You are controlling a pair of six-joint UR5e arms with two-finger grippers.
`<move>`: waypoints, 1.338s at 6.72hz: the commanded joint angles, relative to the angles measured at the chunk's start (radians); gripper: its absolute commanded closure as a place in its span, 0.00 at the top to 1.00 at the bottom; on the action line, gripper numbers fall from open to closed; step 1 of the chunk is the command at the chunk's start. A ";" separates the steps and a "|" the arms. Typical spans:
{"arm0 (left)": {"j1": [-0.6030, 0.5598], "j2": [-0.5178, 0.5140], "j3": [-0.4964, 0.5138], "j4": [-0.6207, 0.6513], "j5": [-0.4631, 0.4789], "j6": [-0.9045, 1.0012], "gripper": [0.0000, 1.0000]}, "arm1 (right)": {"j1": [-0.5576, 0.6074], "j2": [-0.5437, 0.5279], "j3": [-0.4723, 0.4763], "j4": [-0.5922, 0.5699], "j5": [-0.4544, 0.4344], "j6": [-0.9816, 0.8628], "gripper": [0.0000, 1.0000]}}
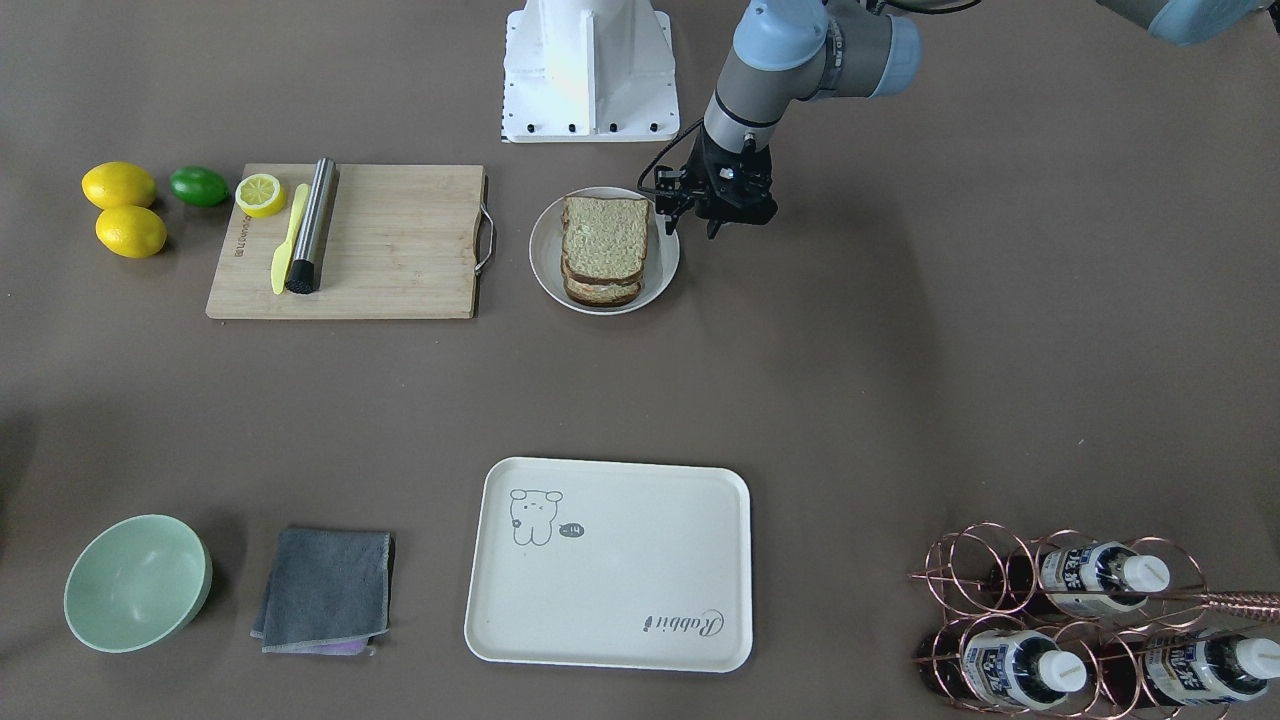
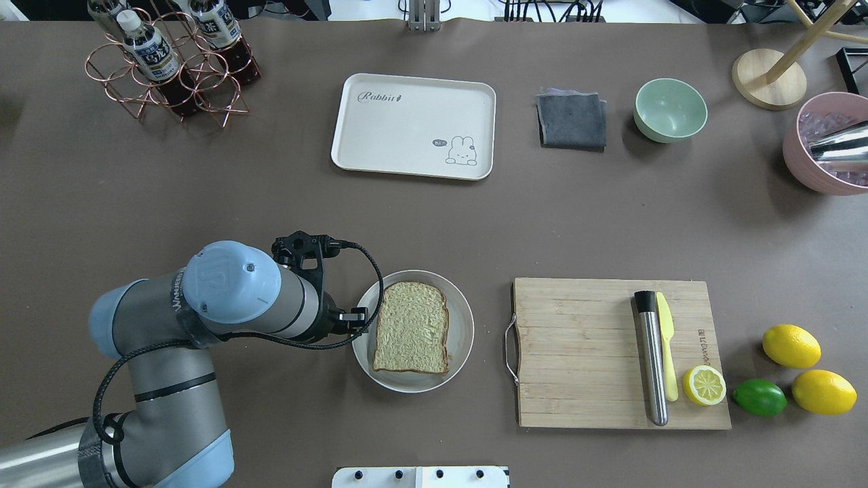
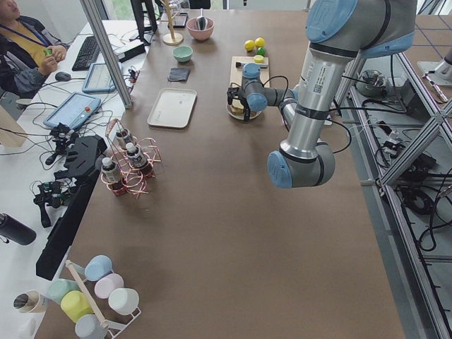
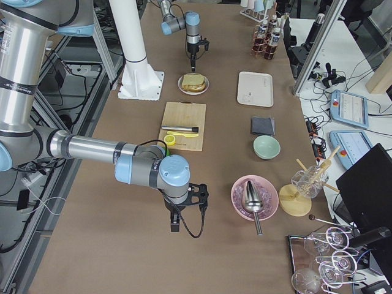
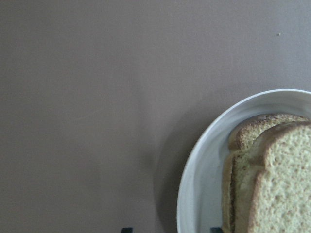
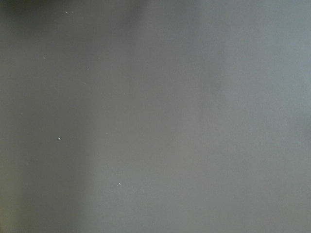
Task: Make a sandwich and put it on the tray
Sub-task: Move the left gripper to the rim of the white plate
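Note:
The sandwich (image 1: 603, 250) is a stack of tan bread slices with dark crusts, lying on a round white plate (image 1: 545, 275). The overhead view shows only its top slice (image 2: 411, 327). My left gripper (image 1: 690, 225) hangs open just outside the plate's rim on the robot's left, with nothing between its fingers. In the left wrist view the plate's edge and the bread corner (image 5: 272, 170) fill the lower right. The cream tray (image 1: 610, 600) lies bare across the table from the plate. My right gripper (image 4: 184, 214) hovers over bare table far to the right; it is open.
A wooden cutting board (image 2: 583, 352) carries a steel rod, a yellow knife and a half lemon. Two lemons and a lime (image 2: 759, 397) lie beyond it. A grey cloth (image 2: 571, 120), a green bowl (image 2: 670, 110), a bottle rack (image 2: 169, 61) and a pink bowl (image 2: 824, 146) line the far side.

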 commanded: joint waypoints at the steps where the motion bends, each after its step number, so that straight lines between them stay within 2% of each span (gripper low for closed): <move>1: 0.002 -0.009 0.032 -0.008 0.002 0.004 0.56 | 0.000 -0.004 0.000 0.002 -0.001 0.000 1.00; 3: 0.004 -0.018 0.079 -0.085 0.002 0.002 0.53 | 0.000 -0.005 -0.002 -0.003 0.001 -0.031 1.00; 6: 0.007 -0.017 0.084 -0.085 0.002 0.001 0.40 | 0.000 -0.007 -0.002 -0.005 0.001 -0.031 1.00; 9: 0.021 -0.018 0.087 -0.087 0.002 -0.001 0.40 | 0.002 -0.007 -0.002 -0.005 0.001 -0.031 1.00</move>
